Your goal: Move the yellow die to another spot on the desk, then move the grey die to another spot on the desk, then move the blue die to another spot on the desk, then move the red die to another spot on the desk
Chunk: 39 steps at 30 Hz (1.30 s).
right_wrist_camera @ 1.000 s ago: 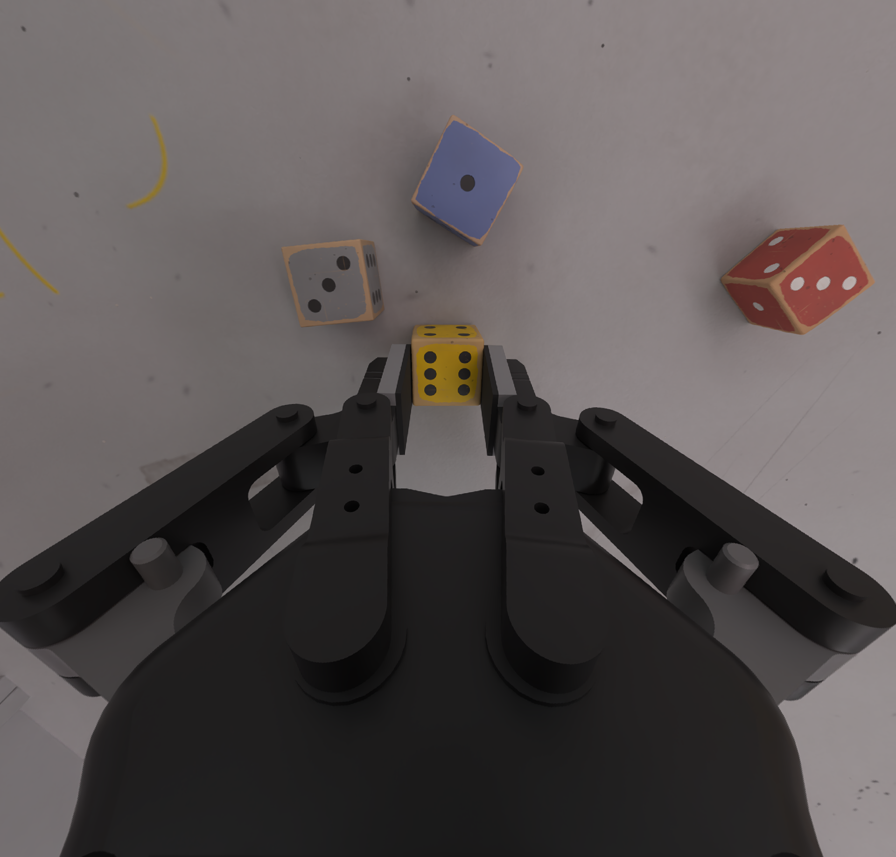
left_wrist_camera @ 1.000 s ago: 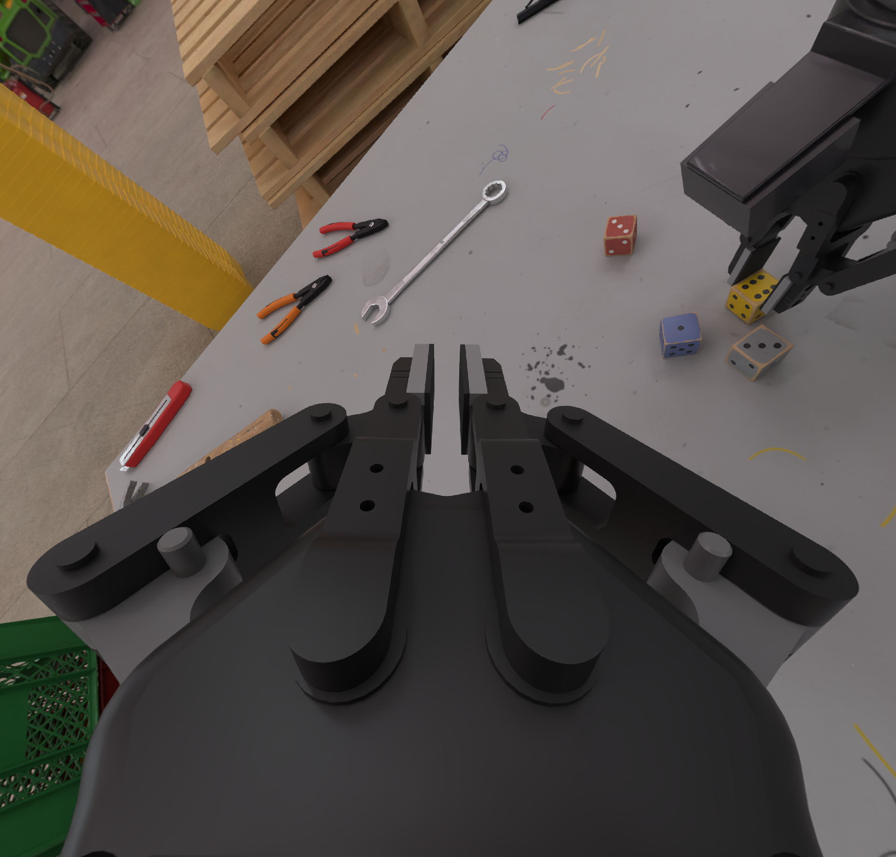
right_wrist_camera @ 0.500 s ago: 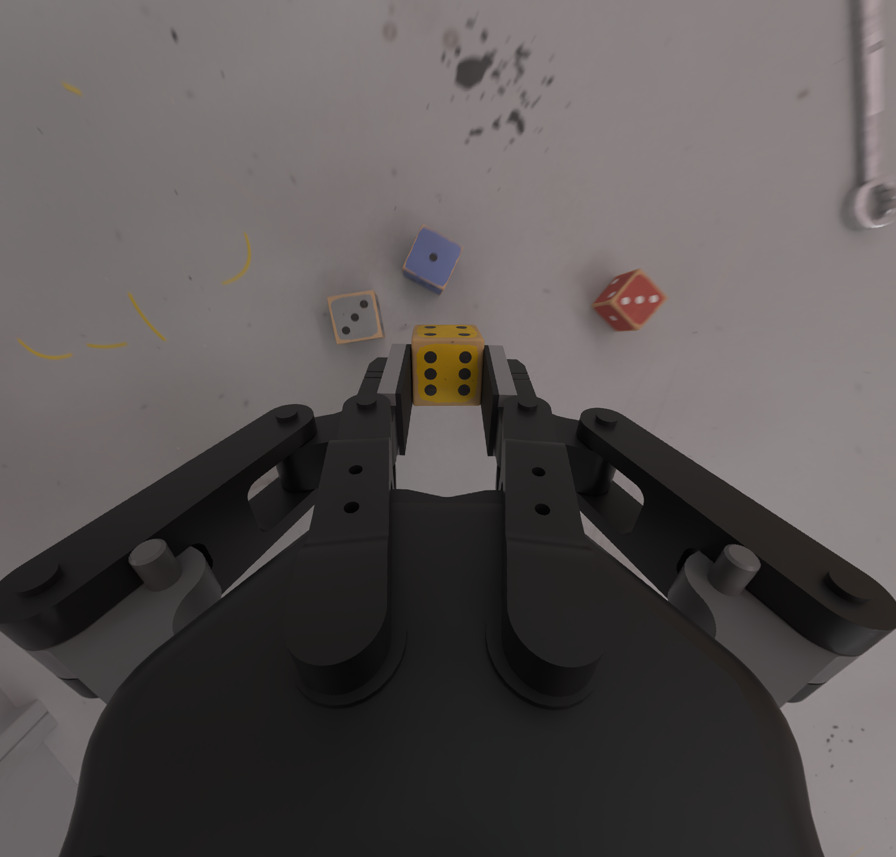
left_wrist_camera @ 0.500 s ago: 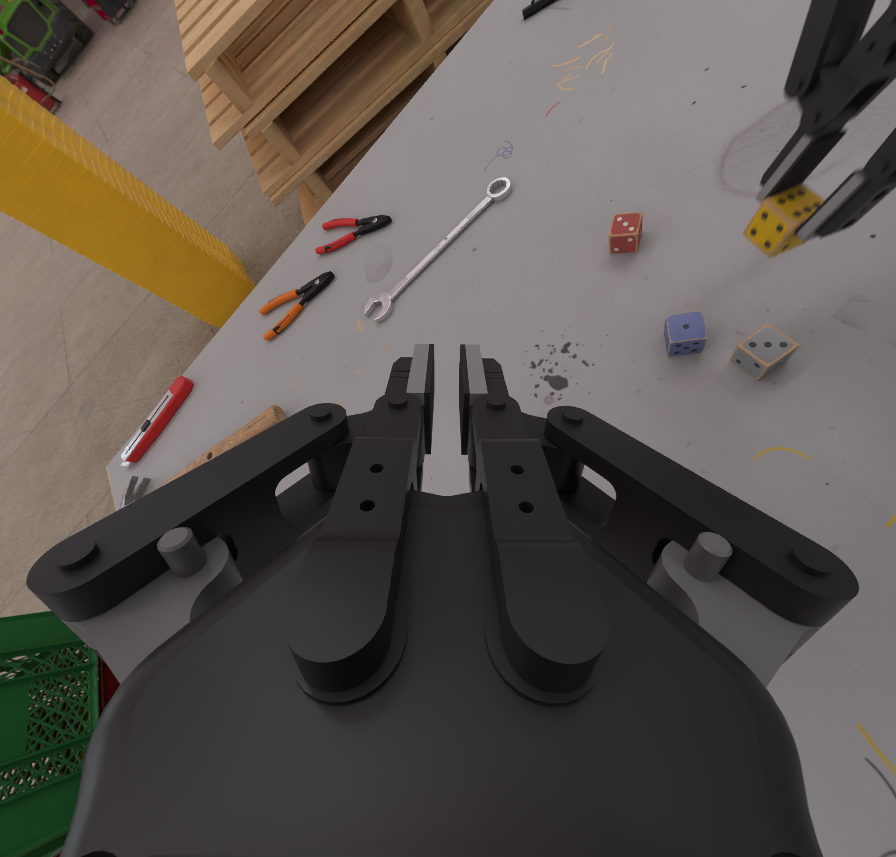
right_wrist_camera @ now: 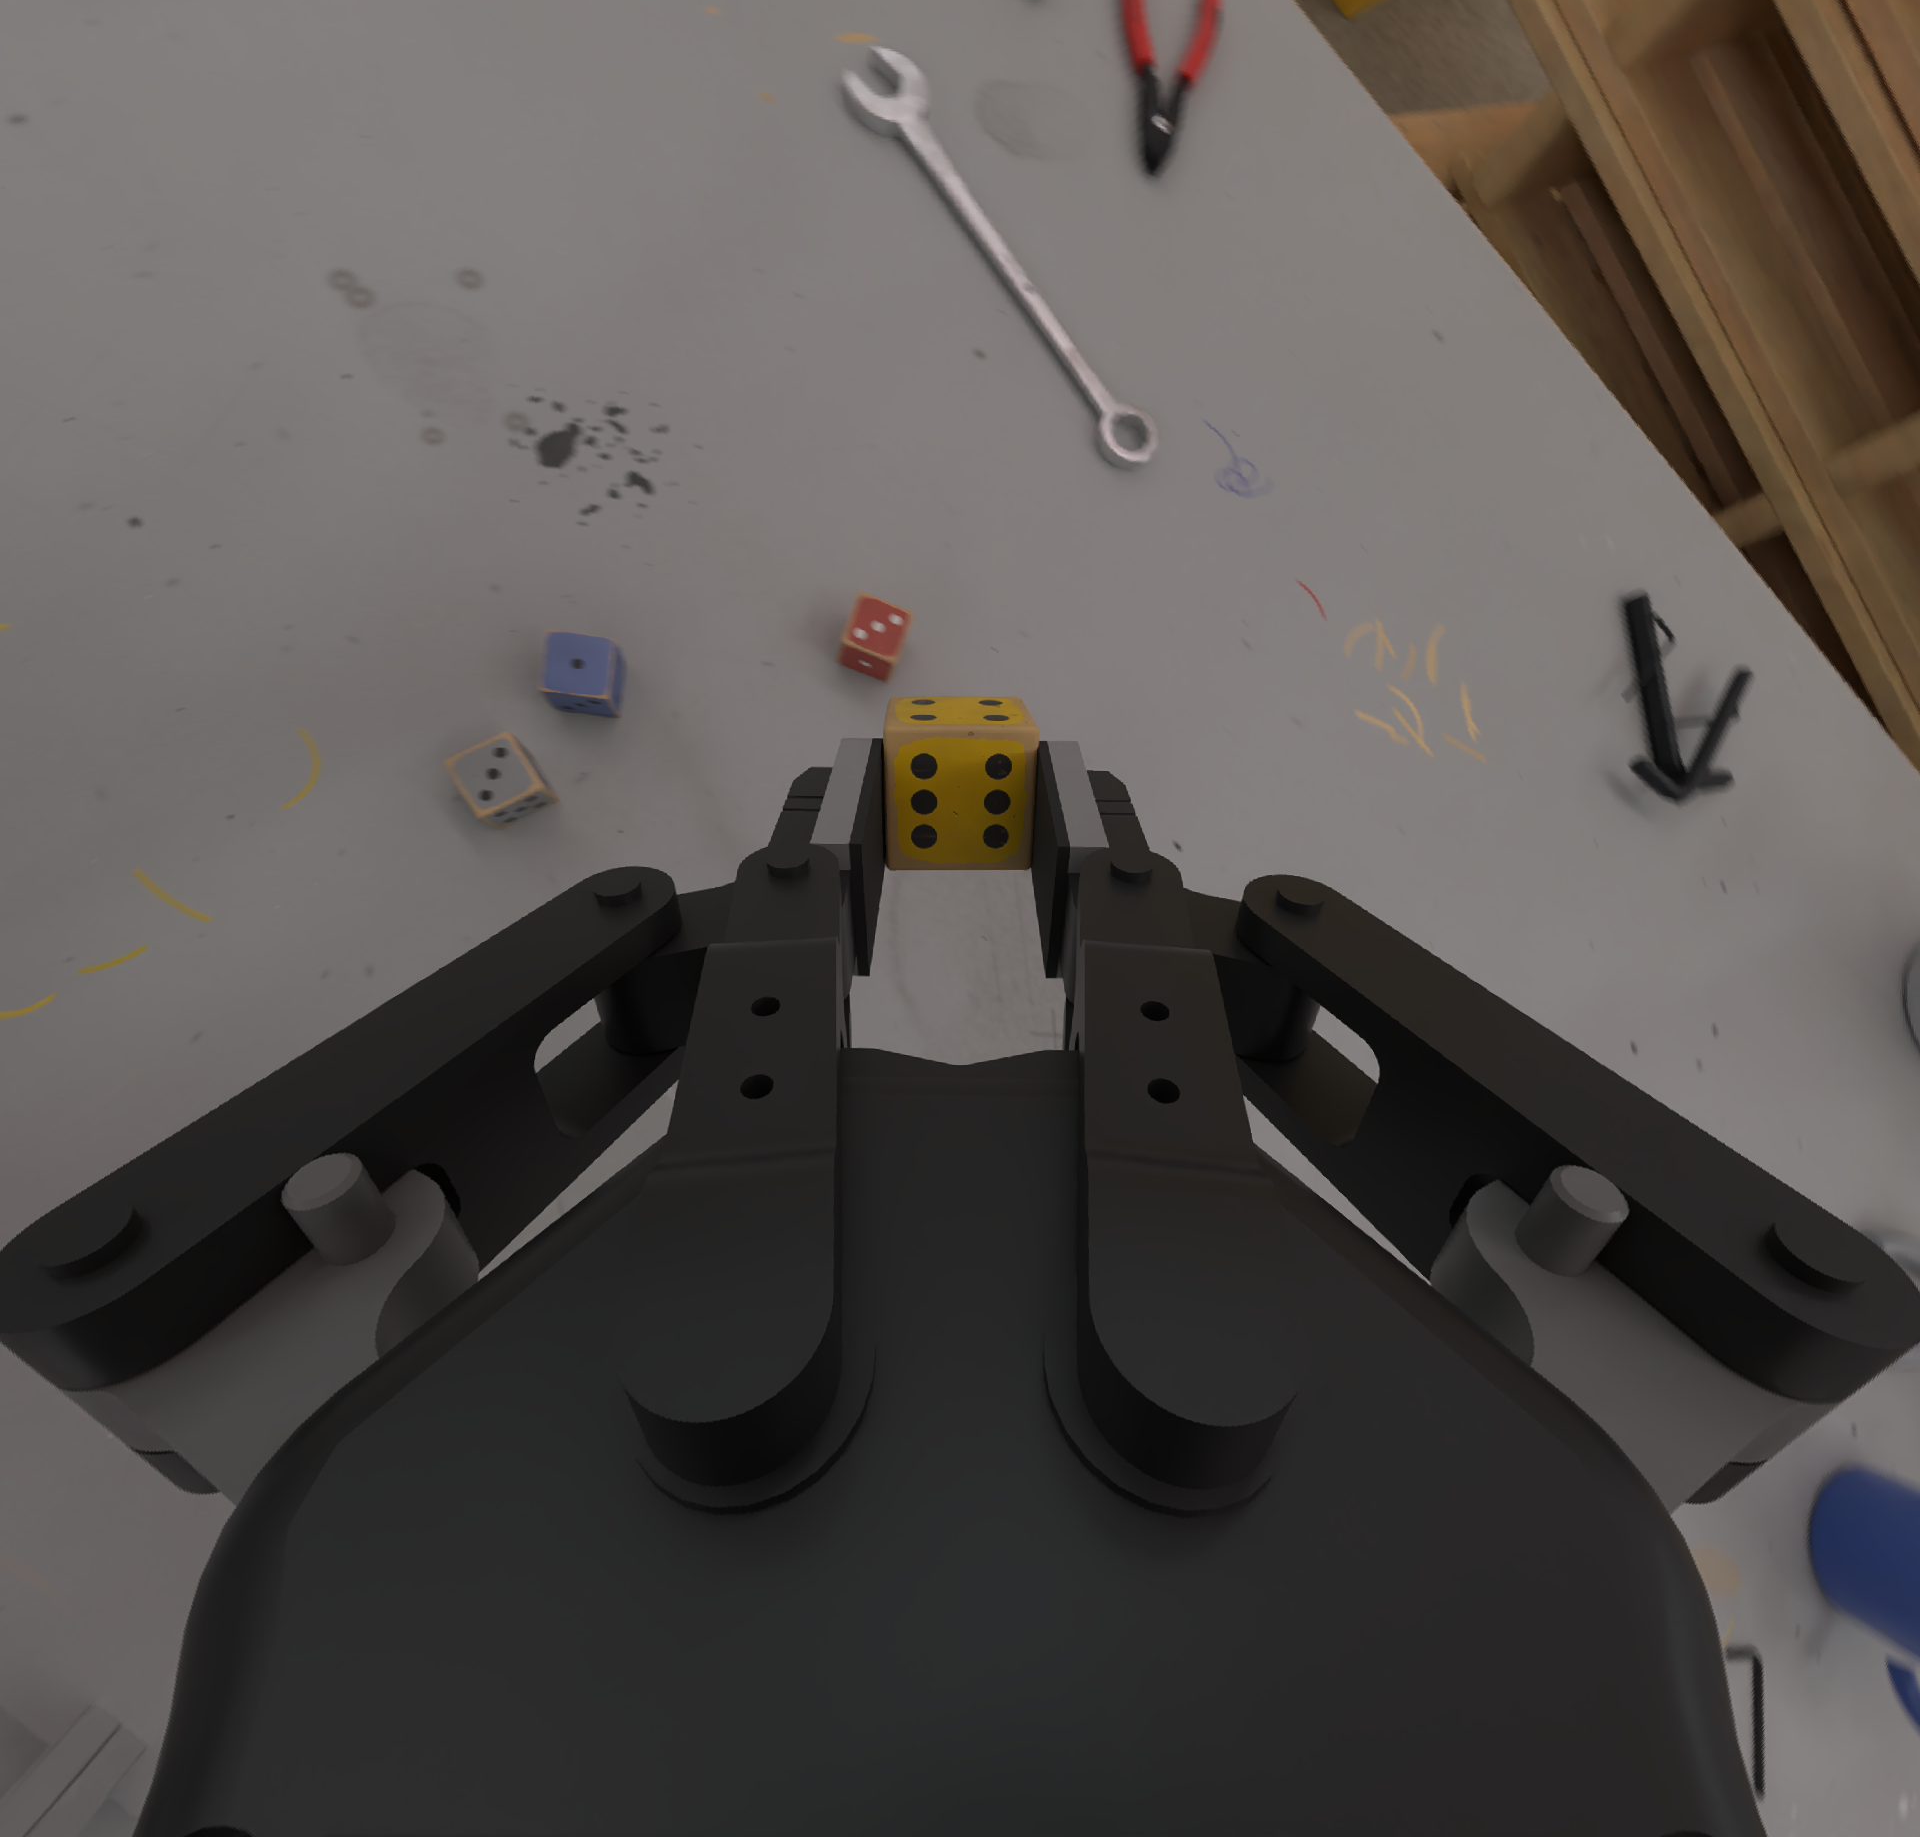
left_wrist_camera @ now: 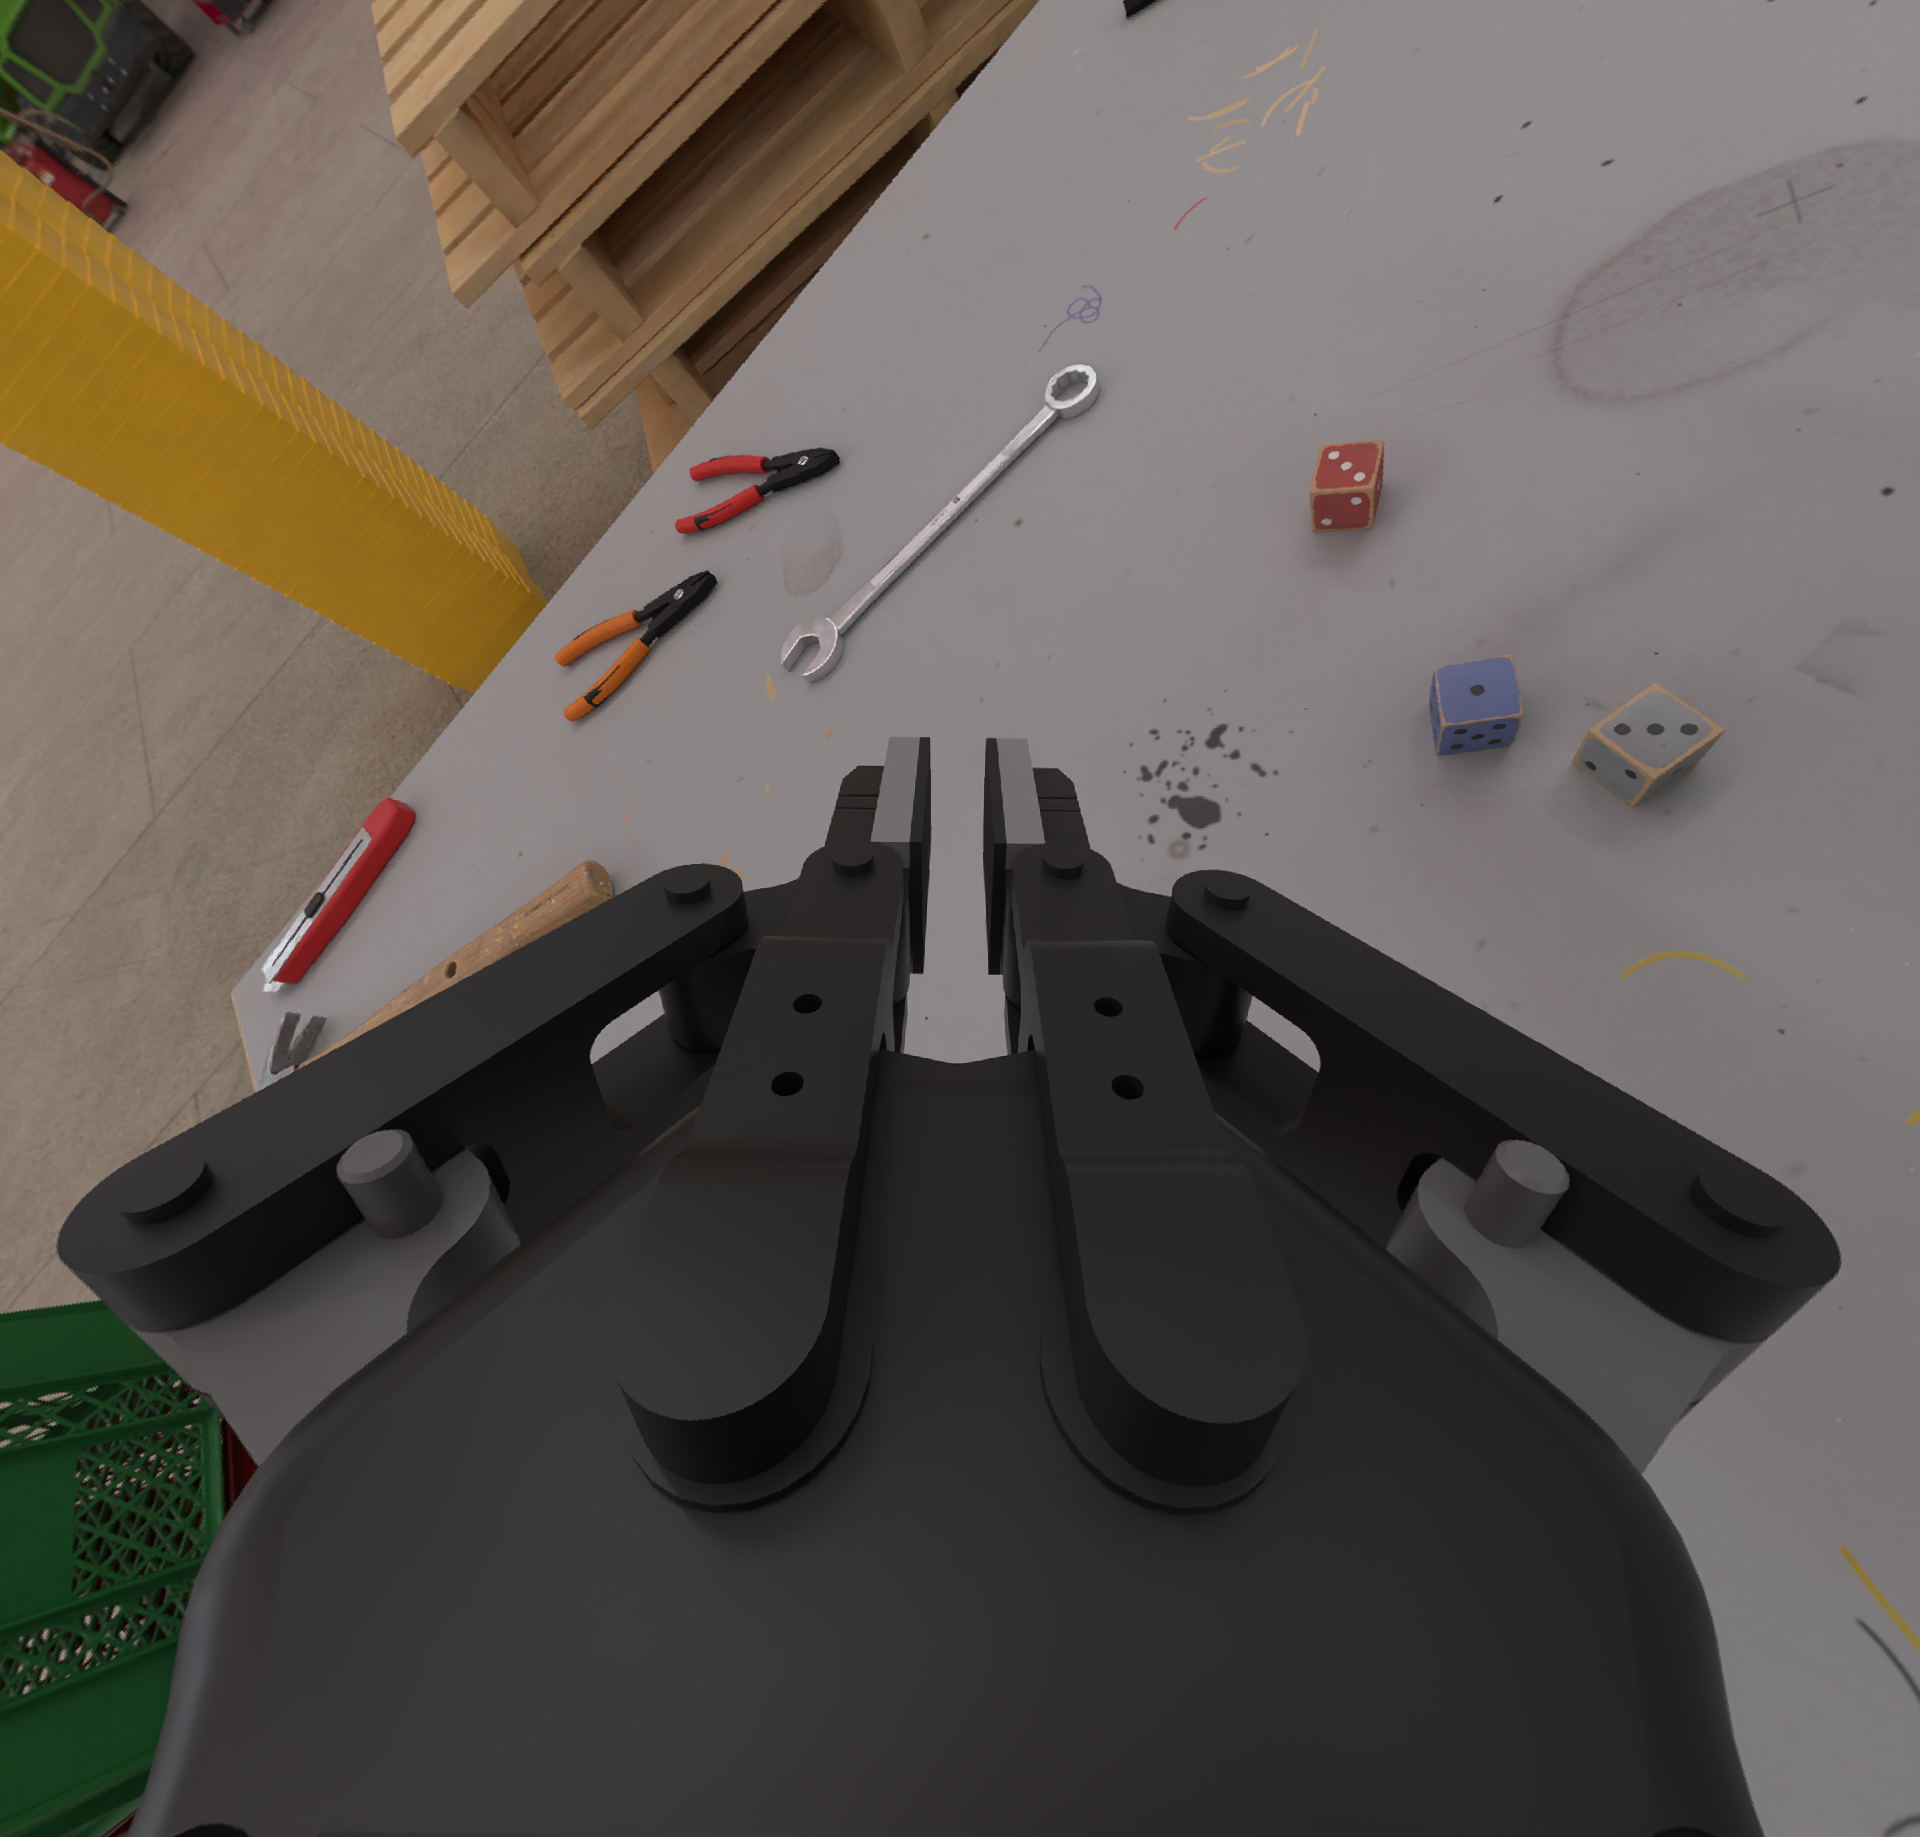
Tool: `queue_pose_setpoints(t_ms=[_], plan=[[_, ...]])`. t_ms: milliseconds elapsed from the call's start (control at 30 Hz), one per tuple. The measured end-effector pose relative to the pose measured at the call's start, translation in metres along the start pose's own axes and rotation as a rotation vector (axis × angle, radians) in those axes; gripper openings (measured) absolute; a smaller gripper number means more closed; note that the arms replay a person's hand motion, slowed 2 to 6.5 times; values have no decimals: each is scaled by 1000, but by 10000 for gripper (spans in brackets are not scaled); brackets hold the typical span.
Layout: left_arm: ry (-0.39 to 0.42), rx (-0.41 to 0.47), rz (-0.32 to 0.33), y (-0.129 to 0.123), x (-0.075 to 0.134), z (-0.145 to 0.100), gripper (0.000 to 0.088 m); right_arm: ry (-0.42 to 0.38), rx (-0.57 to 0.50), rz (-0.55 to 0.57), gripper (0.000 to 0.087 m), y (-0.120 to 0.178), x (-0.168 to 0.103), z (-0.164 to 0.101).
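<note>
My right gripper (right_wrist_camera: pixel 958 795) is shut on the yellow die (right_wrist_camera: pixel 958 800) and holds it high above the grey desk (right_wrist_camera: pixel 312 229). Below on the desk lie the red die (right_wrist_camera: pixel 874 636), the blue die (right_wrist_camera: pixel 582 672) and the grey die (right_wrist_camera: pixel 497 777), apart from each other. The left wrist view shows the same red die (left_wrist_camera: pixel 1347 485), blue die (left_wrist_camera: pixel 1475 704) and grey die (left_wrist_camera: pixel 1648 743) to the right. My left gripper (left_wrist_camera: pixel 956 779) hovers over the desk, jaws nearly together and empty. The right gripper is out of the left wrist view.
A silver wrench (left_wrist_camera: pixel 940 525), red pliers (left_wrist_camera: pixel 756 488), orange pliers (left_wrist_camera: pixel 634 639), a red box cutter (left_wrist_camera: pixel 338 894) and a wooden handle (left_wrist_camera: pixel 488 946) lie near the desk's left edge. Wooden pallets (left_wrist_camera: pixel 675 125) stand beyond it. A black tool (right_wrist_camera: pixel 1673 717) lies at the right.
My right gripper has risen further with the yellow die, tilted its view toward the desk edge, and left the left wrist view. The left gripper has not moved.
</note>
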<state>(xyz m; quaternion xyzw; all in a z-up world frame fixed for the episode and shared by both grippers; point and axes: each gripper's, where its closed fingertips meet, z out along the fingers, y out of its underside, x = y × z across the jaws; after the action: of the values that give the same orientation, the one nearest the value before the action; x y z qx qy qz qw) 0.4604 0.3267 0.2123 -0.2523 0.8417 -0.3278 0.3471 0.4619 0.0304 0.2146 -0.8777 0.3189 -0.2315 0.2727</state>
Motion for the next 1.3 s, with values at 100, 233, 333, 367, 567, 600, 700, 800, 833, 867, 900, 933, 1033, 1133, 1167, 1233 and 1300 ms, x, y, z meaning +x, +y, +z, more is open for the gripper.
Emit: queue_pose_setpoints(t_ms=[100,233,333,367,567,600,700,800,833,867,900,933,1033,1133,1167,1233,1300], plan=[[-2,0,2,0,0,0,93,46,-28,83,252,17,22,-5],[-1,0,5,-1,1,-1,93,88,-82,188,252,45,45,-5],[0,1,7,-1,2,-1,93,116,-128,260,252,69,58,-1],[0,2,7,-1,2,-1,93,122,-146,282,252,77,60,1],[4,4,4,-2,3,-1,93,116,-266,386,253,123,63,19],[5,3,4,-2,3,-1,93,115,-287,399,253,130,62,22],[6,0,4,-1,3,-1,93,102,-348,430,253,148,59,33],[6,-5,4,0,3,0,93,75,-398,449,253,163,53,44],[6,-7,5,0,3,0,93,64,-410,454,253,166,51,48],[6,-9,6,0,3,0,93,54,-421,458,253,170,49,51],[5,-10,6,1,3,0,93,45,-431,463,253,173,47,55],[5,-11,7,1,3,1,93,36,-441,468,253,176,46,58],[6,-13,8,1,4,1,93,16,-468,476,253,183,41,66],[6,-13,10,1,4,0,93,1,-487,478,253,187,38,73],[6,-13,10,1,4,0,93,-3,-491,478,253,188,38,75],[7,-13,11,1,5,0,93,-11,-499,479,253,190,36,79],[7,-13,12,1,5,0,93,-16,-509,480,253,192,35,81]])
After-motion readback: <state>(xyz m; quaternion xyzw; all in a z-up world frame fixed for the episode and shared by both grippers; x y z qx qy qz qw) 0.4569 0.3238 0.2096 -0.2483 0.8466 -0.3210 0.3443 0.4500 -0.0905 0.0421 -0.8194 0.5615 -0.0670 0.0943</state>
